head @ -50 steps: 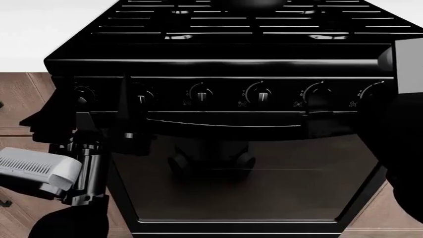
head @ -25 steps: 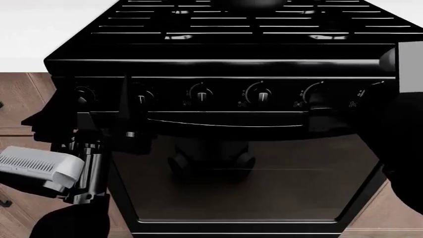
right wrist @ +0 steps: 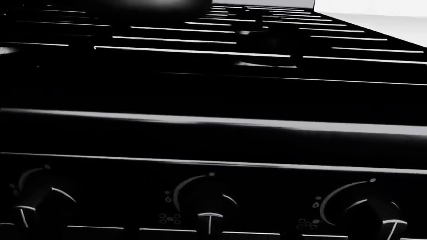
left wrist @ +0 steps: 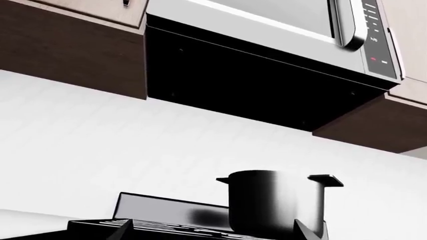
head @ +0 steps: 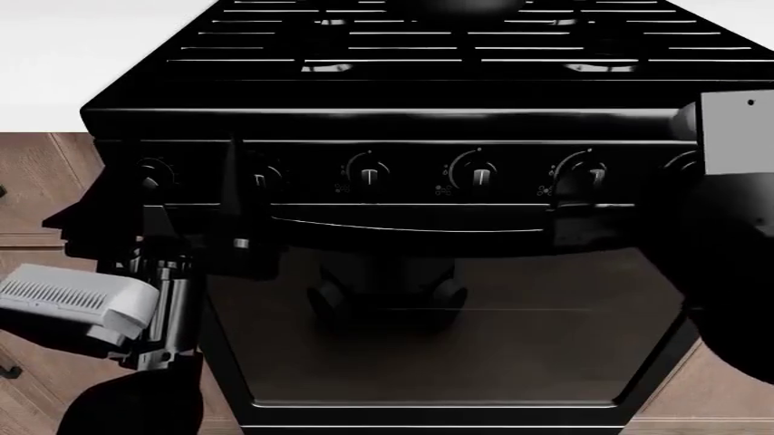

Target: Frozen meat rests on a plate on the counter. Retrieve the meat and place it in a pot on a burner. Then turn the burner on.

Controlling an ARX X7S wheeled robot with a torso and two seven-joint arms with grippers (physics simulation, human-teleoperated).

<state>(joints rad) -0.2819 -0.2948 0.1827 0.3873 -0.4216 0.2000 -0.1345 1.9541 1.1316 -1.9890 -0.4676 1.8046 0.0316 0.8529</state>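
The tall black pot (left wrist: 277, 205) with its tab handle stands on a back burner of the black stove; only its base shows in the head view (head: 459, 7). The meat and the plate are out of view. My left gripper (left wrist: 215, 231) is open and empty, its fingertips (left wrist: 120, 229) spread below the stove's front edge and pointing up toward the pot. In the head view it (head: 181, 195) is beside the leftmost knobs. My right arm (head: 738, 227) hangs in front of the right end of the knob panel. Its jaws merge with the black stove and cannot be made out.
A row of knobs (head: 481, 174) runs across the stove front, also close in the right wrist view (right wrist: 212, 215). The oven door (head: 436, 317) is below. White counter (head: 49, 63) lies to the left, brown cabinets (head: 36, 181) under it. A microwave (left wrist: 280, 45) hangs above the stove.
My right arm has shifted left and down a little, uncovering the knob second from the right. My left arm has barely moved.
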